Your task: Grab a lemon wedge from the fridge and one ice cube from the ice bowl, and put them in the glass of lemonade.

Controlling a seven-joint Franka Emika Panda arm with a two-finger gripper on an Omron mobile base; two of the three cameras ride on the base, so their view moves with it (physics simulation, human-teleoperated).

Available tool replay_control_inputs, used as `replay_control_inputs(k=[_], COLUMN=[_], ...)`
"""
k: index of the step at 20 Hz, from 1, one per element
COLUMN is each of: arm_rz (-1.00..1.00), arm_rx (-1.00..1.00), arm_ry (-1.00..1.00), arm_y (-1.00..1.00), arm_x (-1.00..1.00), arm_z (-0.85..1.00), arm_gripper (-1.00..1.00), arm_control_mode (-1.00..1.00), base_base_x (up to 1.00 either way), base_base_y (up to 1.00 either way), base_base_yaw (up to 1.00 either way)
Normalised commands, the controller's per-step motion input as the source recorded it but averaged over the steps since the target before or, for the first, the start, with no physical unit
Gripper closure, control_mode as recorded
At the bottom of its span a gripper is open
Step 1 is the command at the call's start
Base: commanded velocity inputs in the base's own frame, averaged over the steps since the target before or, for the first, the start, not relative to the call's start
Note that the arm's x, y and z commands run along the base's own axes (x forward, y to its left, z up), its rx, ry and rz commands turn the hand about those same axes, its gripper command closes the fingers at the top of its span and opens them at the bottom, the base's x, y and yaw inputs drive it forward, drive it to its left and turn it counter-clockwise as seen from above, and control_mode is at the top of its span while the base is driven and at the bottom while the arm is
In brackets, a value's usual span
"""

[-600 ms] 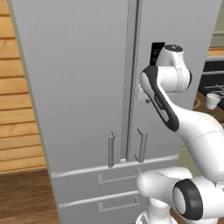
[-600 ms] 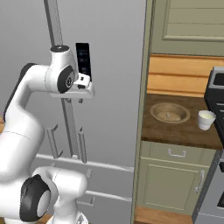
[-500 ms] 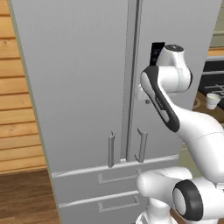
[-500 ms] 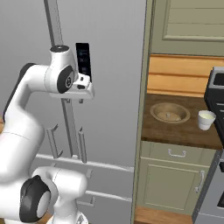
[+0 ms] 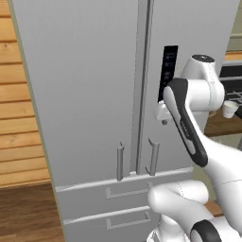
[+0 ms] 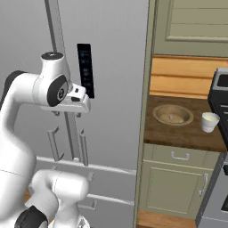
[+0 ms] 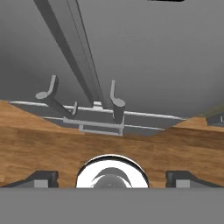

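Only the arm has shifted in the last half second: the gripper (image 7: 112,178), fingers spread and empty, still hangs before the shut fridge (image 5: 94,94), so the task is barely begun.

One fridge (image 5: 90,94), two door handles (image 5: 120,161), two drawers (image 5: 118,194), one ice bowl (image 6: 173,115), one glass of lemonade (image 6: 209,121)

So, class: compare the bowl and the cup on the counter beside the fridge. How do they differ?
The ice bowl is wide and shallow; the glass of lemonade is narrow, taller and tapered. The bowl is pale tan and wooden-looking; the cup is whitish. The bowl sits nearer the fridge, the cup nearer the stove. Both stand upright on the dark wooden counter.
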Motion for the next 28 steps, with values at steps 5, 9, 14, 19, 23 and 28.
replay_control_inputs(k=[5,9,14,19,23,28], arm_rz=[0.0,0.0,0.0,0.0,0.0,0.0], arm_rx=[0.0,0.0,0.0,0.0,0.0,0.0], arm_ry=[0.01,0.0,0.0,0.0,0.0,0.0], arm_y=[0.0,0.0,0.0,0.0,0.0,0.0], arm_x=[-0.15,0.0,0.0,0.0,0.0,0.0], arm_z=[-0.01,0.0,0.0,0.0,0.0,0.0], arm_gripper=[-1.0,-1.0,-1.0,-1.0,-1.0,-1.0], arm_control_mode=[-1.0,1.0,1.0,1.0,1.0,1.0], base_base_x=[0.0,0.03,0.46,0.27,-0.42,0.13], base_base_y=[0.0,-0.03,-0.6,-0.76,-0.62,-0.63], base_base_yaw=[0.0,0.0,0.12,0.14,0.08,0.1])
